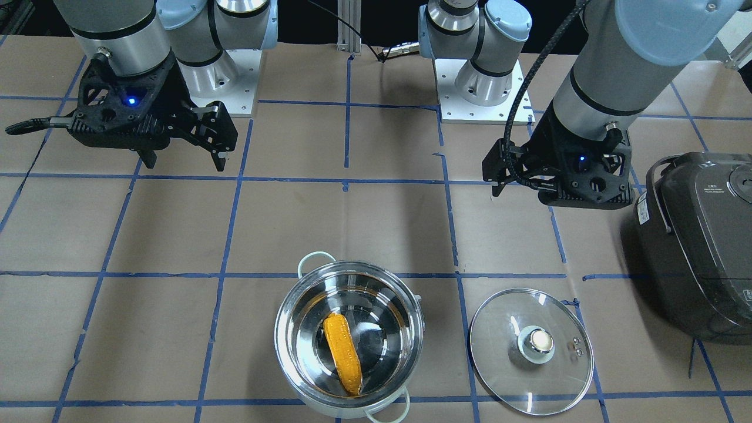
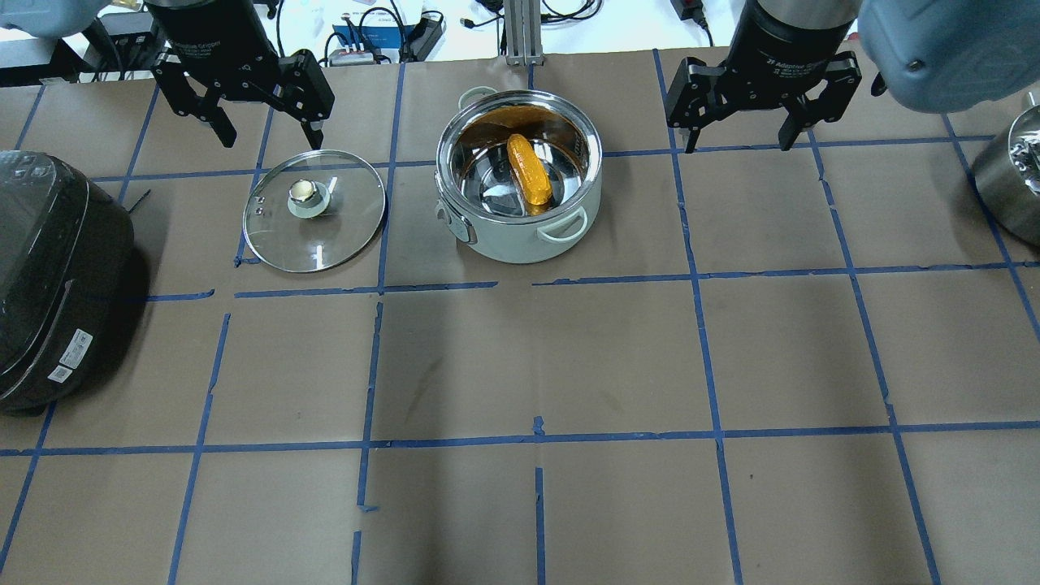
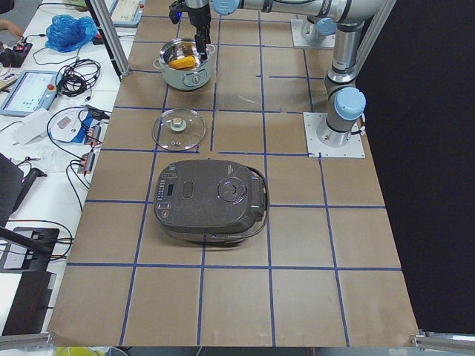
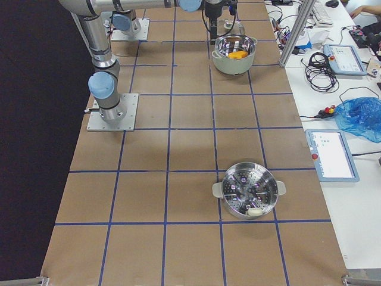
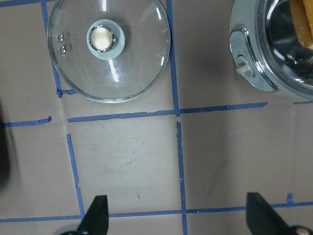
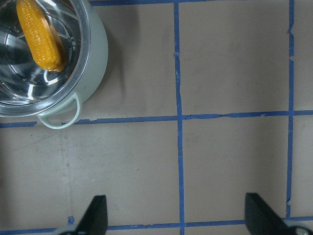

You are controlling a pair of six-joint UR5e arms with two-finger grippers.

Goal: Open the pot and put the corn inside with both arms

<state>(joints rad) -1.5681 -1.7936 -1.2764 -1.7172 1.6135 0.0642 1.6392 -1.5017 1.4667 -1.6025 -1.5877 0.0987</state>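
Black left gripper [image 2: 268, 130], raised over the paper-covered table [image 2: 520, 366], jaws spread wide and holding nothing. Confirmed from its own wrist view: two fingertips [image 5: 95, 218] far apart at the bottom edge, bare paper and blue tape between. Black right gripper [image 2: 739, 145] in the same state, spread and empty, hanging clear on the other side of the pot. Parked high and apart, most likely, for want of anything left to carry. Outward from the left gripper: glass lid [image 2: 341, 236] flat on the table, knob [image 2: 303, 192] up, near the gripper but untouched by it. Sits just beside the pot [image 2: 528, 240] without touching; set aside there, presumably, to leave the mouth free for loading. Outward from the right gripper: a bare grid square, then the steel pot itself, uncovered, upright, one pale loop handle toward the robot and one away. Down on its shiny bottom, the corn [image 2: 528, 169], lying slantwise, well below rim level. Lies to the left of the right gripper and to the right of the left one, well apart from both sets of fingers, roughly between the two. Reads as finished or all but: lid off, cob inside, nothing gripped. Farther out, a dark grey rice cooker [image 2: 49, 276] beyond the lid at the table's left end, and a steel steamer basket [image 4: 249, 190] far off toward the right end, both untouched.
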